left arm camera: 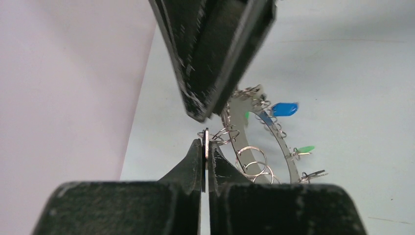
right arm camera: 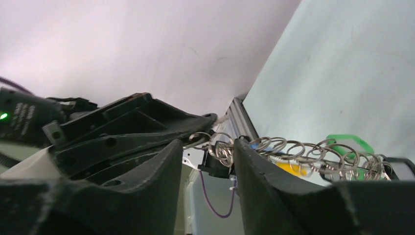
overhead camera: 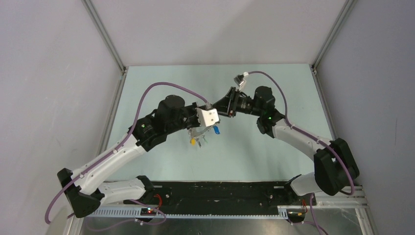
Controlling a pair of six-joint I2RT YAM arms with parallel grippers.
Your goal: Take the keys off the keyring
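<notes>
While the left gripper (left arm camera: pixel 205 147) is pinched fully shut on one silver metal key (left arm camera: pixel 206 142), seen edge-on, seemingly to draw it off | large thin grey metal keyring (left arm camera: pixel 287 149) starts just beyond its tips, blue- and green-headed keys (left arm camera: pixel 285 108) dangling | right gripper (right arm camera: pixel 209 147) straddles the ring to steady it, clamp unclear | pale table (left arm camera: pixel 352 63) well below.

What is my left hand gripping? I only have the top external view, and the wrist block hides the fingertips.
Observer: The left hand is shut on a thin metal piece, seen edge-on.
Operator: And the other one?
Observer: The right hand has its fingers apart around small split rings; whether they pinch, I cannot tell.
Operator: How do keys attach?
Observer: By such split rings strung on the keyring, as with the blue-headed key.
</notes>
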